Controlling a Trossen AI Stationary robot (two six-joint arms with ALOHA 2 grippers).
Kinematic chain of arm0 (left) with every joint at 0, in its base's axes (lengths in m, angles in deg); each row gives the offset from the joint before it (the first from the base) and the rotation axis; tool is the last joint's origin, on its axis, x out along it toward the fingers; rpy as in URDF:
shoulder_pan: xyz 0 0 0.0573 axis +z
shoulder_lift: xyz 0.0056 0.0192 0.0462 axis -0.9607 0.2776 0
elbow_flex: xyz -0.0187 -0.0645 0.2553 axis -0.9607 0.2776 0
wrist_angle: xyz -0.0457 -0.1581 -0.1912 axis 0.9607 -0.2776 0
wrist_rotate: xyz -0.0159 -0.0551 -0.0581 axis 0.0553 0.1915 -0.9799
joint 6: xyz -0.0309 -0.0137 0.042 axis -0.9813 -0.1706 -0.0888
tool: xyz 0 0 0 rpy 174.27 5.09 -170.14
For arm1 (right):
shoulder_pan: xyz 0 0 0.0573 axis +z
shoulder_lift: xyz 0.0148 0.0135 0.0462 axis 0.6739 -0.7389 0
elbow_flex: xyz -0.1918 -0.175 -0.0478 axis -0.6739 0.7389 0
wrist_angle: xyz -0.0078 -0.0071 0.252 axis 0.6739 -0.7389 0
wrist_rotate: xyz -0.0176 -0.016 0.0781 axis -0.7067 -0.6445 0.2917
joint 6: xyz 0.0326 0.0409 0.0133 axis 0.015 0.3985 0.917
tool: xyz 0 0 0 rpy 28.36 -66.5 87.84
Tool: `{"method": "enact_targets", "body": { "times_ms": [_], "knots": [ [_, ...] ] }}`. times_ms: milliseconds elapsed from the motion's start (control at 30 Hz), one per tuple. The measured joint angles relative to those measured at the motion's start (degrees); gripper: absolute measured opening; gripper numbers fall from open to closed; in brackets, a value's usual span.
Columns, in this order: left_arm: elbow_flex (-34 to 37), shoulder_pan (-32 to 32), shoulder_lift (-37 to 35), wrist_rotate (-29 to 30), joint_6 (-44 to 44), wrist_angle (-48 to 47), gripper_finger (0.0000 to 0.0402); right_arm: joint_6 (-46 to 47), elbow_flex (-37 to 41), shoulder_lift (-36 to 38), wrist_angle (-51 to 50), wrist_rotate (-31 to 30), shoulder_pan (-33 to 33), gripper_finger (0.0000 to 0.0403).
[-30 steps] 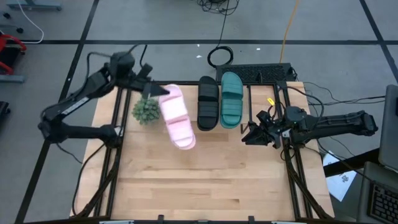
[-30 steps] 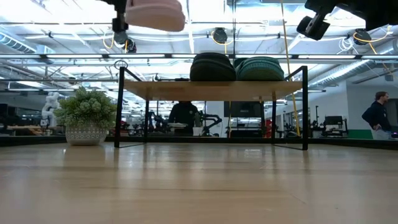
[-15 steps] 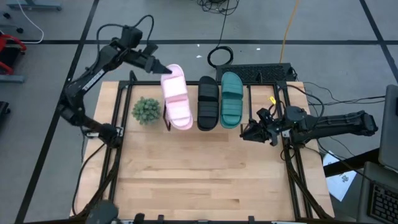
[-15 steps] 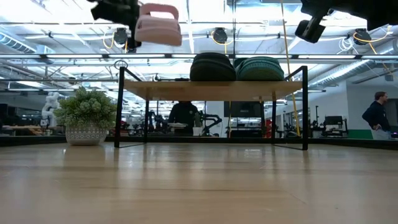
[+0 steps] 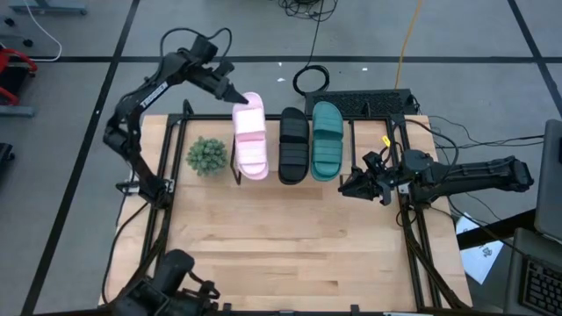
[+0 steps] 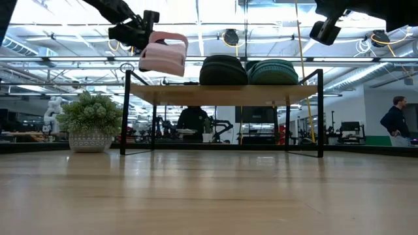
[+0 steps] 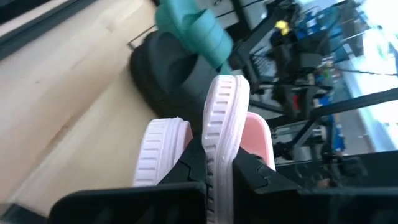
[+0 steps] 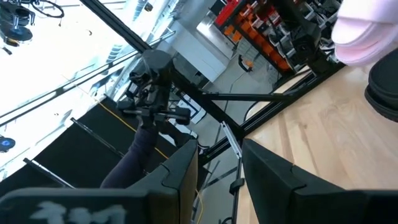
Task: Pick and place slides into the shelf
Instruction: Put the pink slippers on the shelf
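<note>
Shelf [image 5: 351, 132]: two slides, black [image 5: 293, 146], teal [image 5: 327, 140]; left gripper [image 5: 235, 96] clamps pink slide [image 5: 250, 147]; right gripper [image 5: 349, 186] half-open, empty.

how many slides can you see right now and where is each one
3. The black slide and teal slide lie side by side on the shelf. The pink slide is held by the left gripper above the shelf's free end, beside the black one. None looks hidden.
</note>
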Motion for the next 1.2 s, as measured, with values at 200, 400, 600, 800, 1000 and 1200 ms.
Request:
{"method": "enact_targets", "body": {
  "times_ms": [200, 400, 600, 800, 1000, 1200],
  "knots": [
    [-6.39, 0.1, 2.66, 2.25, 5.64, -6.42, 0.0013, -0.13, 0.0, 0.01, -0.22, -1.5, 0.0, 0.0118],
    [-10.74, -0.59, 4.07, 1.51, 5.91, -7.32, 0.0013, 1.06, 0.0, -0.01, -0.24, -2.79, 0.0, 0.0118],
    [-11.43, -2.02, 6.21, 1.39, 8.07, -11.22, 0.0013, 1.08, 0.0, 0.01, -0.27, -2.79, 0.0, 0.0118],
    [-11.45, -3.32, 9.2, 1.23, 9.76, -11.84, 0.0013, 1.28, 0.0, 0.01, -0.38, -2.79, 0.0, 0.0118],
    [-11.45, -3.55, 11.64, 0.14, 11.08, -11.79, 0.0013, 1.26, 0.0, 0.01, -0.7, -2.96, 0.0, 0.0118],
    [-11.45, -3.48, 13.54, 0.15, 12.05, -11.85, 0.0013, 1.13, 0.0, 0.01, -0.74, -2.96, 0.0, 0.0118]
  ]
}}
